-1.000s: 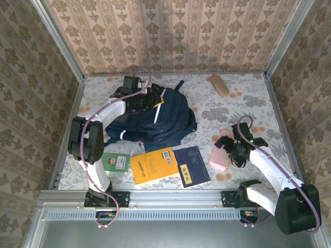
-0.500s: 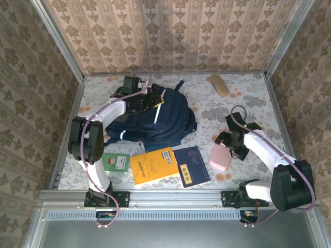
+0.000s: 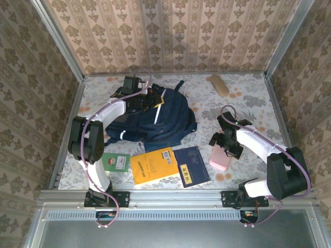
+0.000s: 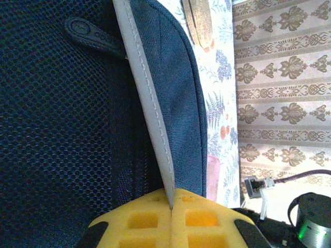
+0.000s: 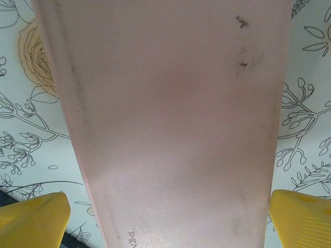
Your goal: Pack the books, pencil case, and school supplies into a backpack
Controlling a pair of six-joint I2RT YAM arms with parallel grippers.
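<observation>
1. The left gripper [image 4: 170, 206] was clamped shut on the pale piped rim of the large dark navy fabric backpack [image 3: 168, 121], which lay left of the table's middle.
2. The right gripper [image 5: 168, 214] hung over the flat pale pink pencil case [image 5: 170, 103], which lay just right of a thin navy book [image 3: 191, 165]. Its jaws were spread wide either side of the case, gripping nothing.
3. To my eye the step in hand was picking up that case. Next the gripper would need to lower, close across the case's width, and carry it to the bag's mouth.
</observation>
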